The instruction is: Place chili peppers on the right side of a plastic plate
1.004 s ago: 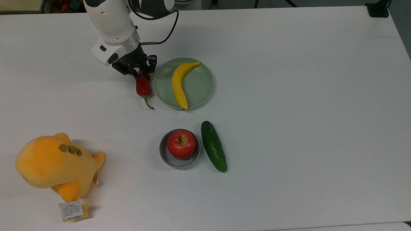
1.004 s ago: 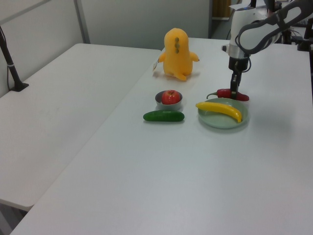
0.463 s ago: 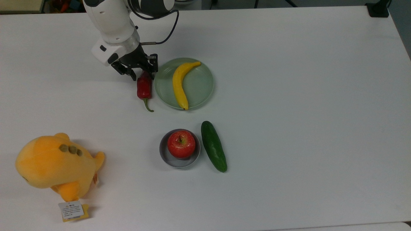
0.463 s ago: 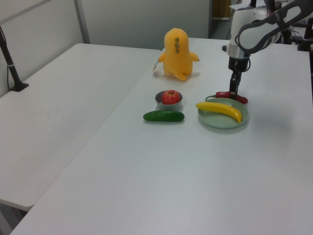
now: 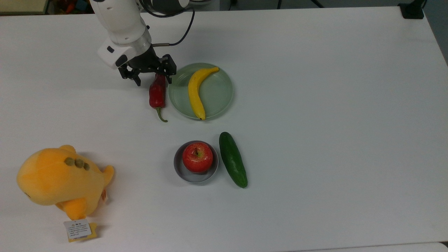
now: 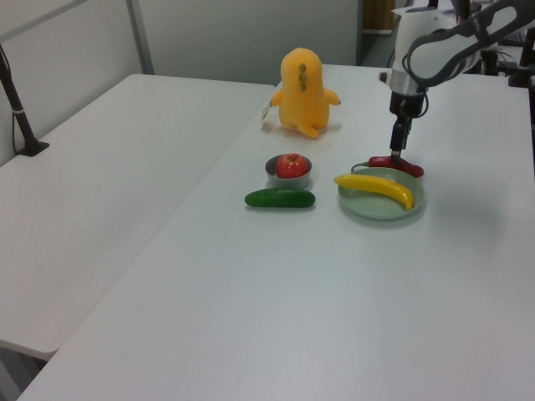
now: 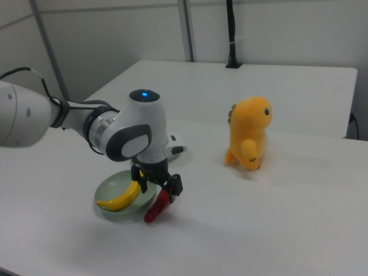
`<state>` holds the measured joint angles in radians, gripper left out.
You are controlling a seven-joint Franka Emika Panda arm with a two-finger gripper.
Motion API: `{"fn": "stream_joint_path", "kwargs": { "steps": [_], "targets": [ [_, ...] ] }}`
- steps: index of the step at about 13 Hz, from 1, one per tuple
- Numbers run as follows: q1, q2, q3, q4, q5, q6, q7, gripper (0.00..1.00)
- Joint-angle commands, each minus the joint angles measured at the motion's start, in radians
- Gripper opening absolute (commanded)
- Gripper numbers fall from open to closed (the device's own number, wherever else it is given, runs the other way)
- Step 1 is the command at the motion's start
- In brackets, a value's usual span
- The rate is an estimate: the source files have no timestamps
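The dark red chili pepper (image 5: 157, 92) lies flat on the white table, its green stem pointing to the top view's bottom. It sits just off the top view's left rim of the pale green plastic plate (image 5: 218, 96). My gripper (image 5: 153, 79) hangs open over the chili's blunt end, fingers spread to either side and holding nothing. In the left view the gripper (image 6: 396, 151) stands a little above the chili (image 6: 398, 165), behind the plate (image 6: 374, 205). The right view has the chili (image 7: 156, 209) beside the plate (image 7: 111, 186), under the gripper (image 7: 158, 185).
A yellow banana (image 5: 195, 91) lies in the plate. Toward the top view's bottom stand a grey bowl (image 5: 180, 172) holding a red apple (image 5: 197, 157), and a cucumber (image 5: 232, 159) beside it. An orange plush toy (image 5: 57, 180) sits at the top view's lower left.
The gripper has let go of the chili, spread its fingers wide and lifted slightly. The chili has settled flat on the table beside the plate.
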<state>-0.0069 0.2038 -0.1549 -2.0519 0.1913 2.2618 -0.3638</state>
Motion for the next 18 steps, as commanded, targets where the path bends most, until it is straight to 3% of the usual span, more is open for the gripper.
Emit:
{"fn": "stream_joint_path", "kwargs": {
  "steps": [1, 4, 11, 12, 14, 16, 18],
  "targets": [
    [0.005, -0.070, 0.000, 0.086, -0.035, -0.170, 0.086, 1.00],
    [0.005, -0.109, 0.000, 0.248, -0.110, -0.391, 0.210, 1.00],
    [0.034, -0.181, 0.006, 0.504, -0.119, -0.651, 0.457, 1.00],
    [0.047, -0.199, 0.008, 0.510, -0.119, -0.677, 0.503, 1.00],
    [0.058, -0.230, 0.064, 0.507, -0.119, -0.680, 0.615, 1.00],
    [0.071, -0.233, 0.103, 0.501, -0.119, -0.670, 0.651, 1.00],
    [0.106, -0.234, 0.110, 0.477, -0.121, -0.653, 0.637, 1.00]
  ]
}}
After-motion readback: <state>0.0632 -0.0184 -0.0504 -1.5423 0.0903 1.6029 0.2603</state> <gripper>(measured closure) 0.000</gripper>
